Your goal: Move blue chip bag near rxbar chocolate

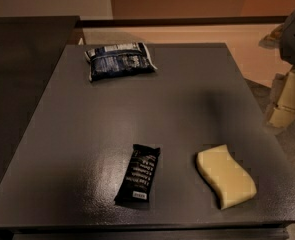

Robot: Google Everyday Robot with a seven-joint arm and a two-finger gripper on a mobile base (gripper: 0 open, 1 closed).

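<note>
Navy-blue and crinkly, the blue chip bag (119,60) is seen toward the far-left corner of the dark grey worktop (187,99), with its long axis roughly parallel to the far edge. The rxbar chocolate (138,175) is laid by the near edge, well apart from the bag and left of a pale yellow sponge (225,175). The gripper (286,104) is held off the right edge; it is open. From it the bag lies leftward and farther back, so a cross-worktop reach by the 1 arm is judged necessary.
</note>
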